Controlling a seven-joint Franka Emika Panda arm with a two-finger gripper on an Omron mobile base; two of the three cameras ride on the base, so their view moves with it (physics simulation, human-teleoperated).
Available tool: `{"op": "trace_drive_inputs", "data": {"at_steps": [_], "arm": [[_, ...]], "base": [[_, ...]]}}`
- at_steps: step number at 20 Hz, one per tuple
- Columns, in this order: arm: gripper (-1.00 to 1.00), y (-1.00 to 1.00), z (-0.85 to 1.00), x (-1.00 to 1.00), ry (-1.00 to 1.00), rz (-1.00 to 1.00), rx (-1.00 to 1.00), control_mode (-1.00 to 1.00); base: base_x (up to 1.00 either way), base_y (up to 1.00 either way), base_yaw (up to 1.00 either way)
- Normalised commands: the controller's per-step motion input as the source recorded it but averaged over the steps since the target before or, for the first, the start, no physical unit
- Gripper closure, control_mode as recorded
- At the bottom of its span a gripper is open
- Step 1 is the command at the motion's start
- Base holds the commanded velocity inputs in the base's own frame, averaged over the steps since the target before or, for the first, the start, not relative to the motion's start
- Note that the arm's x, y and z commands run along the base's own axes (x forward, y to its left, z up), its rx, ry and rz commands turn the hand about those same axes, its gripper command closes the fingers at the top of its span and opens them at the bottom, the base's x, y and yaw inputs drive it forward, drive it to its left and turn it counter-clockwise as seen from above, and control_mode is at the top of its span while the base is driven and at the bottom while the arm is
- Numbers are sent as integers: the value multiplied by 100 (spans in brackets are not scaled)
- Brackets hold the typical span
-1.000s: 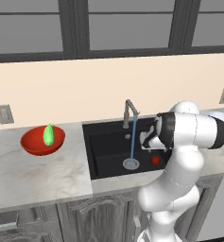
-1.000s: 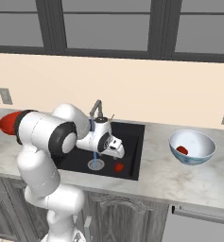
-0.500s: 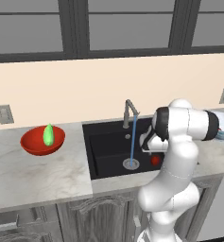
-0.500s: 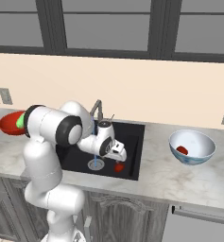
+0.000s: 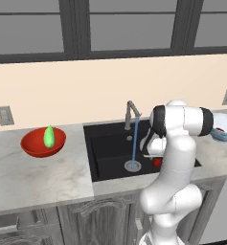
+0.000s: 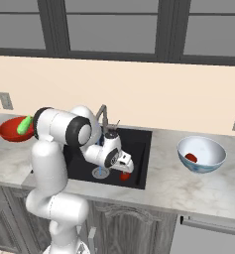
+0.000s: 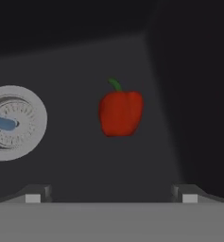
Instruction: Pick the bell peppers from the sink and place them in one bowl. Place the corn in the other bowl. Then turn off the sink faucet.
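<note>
One glossy red bell pepper (image 7: 121, 113) with a short green stem lies on the floor of the black rectangular sink (image 5: 107, 143), between the round metal drain (image 7: 12, 122) and the basin's side wall, and it sits centred ahead of me in the hand view. My gripper (image 7: 111, 194) hangs above it with its two dark tips spread as wide as they go and nothing between them.

The other red pepper (image 6: 191, 158) rests inside the pale white-and-blue bowl (image 6: 201, 154) on the counter to my right. The light-green tapered corn (image 5: 49, 136) stands in the wide red-orange bowl (image 5: 43, 142) on the far side of the sink. The slim grey faucet (image 5: 131, 112) runs a thin blue stream (image 5: 134, 143) down onto the drain.

My worry is the descent. The pepper lies close to the wall, so if I come down off-centre, I judge that one finger could strike the basin side or nudge the pepper and set it rolling toward the drain. Its rounded, shiny skin looks likely to squirt out of a grip taken too high or on the stem end. Lifting out, my wrist has the sink rim near it, and a bump there could shake the pepper loose. Water near the drain may also wet the fingers.
</note>
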Motion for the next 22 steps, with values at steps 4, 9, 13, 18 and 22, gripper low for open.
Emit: {"op": "trace_drive_inputs", "data": {"at_steps": [4,9,13,18,22], "arm": [[-100,-3,-22,17,0,0,0,-100],[-100,-8,-22,18,0,0,0,-100],[-100,-19,-25,11,0,-1,0,-100],[-100,-19,-20,6,0,-4,0,-100],[-100,-7,-18,14,0,-1,0,-100]], "base": [[0,0,0],[0,0,0],[0,0,0],[0,0,0],[0,0,0]]}}
